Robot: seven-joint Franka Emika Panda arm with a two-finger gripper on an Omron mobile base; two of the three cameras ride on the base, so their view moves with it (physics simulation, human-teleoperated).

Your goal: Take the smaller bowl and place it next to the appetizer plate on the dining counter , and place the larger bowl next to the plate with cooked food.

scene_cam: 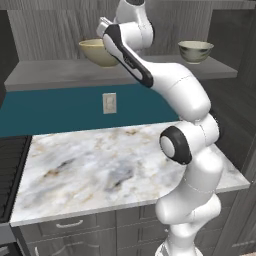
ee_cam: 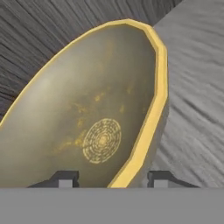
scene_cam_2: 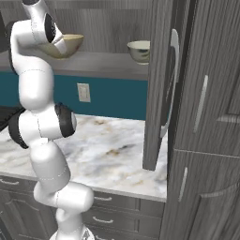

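**Up on the shelf, the claw straddles the big bowl's rim**

From the left base camera, the larger bowl (scene_cam: 97, 51) sits on the grey shelf (scene_cam: 60, 72), with the arm's wrist covering its right side, so the claw itself is hidden. The smaller bowl (scene_cam: 195, 51) stands well apart to the right on the same shelf; its inside is hard to make out.

From the right base camera, the larger bowl (scene_cam_2: 65, 45) is half hidden behind the arm, the smaller bowl (scene_cam_2: 139, 50) partly cut off by the open cabinet door (scene_cam_2: 161, 84).

Through the hand camera, the gripper (ee_cam: 111, 178) has one fingertip (ee_cam: 64, 178) inside the bowl and one outside, the golden rim (ee_cam: 148, 122) between them. Whether it is clenched, I cannot tell. Nothing lies in the bowl.
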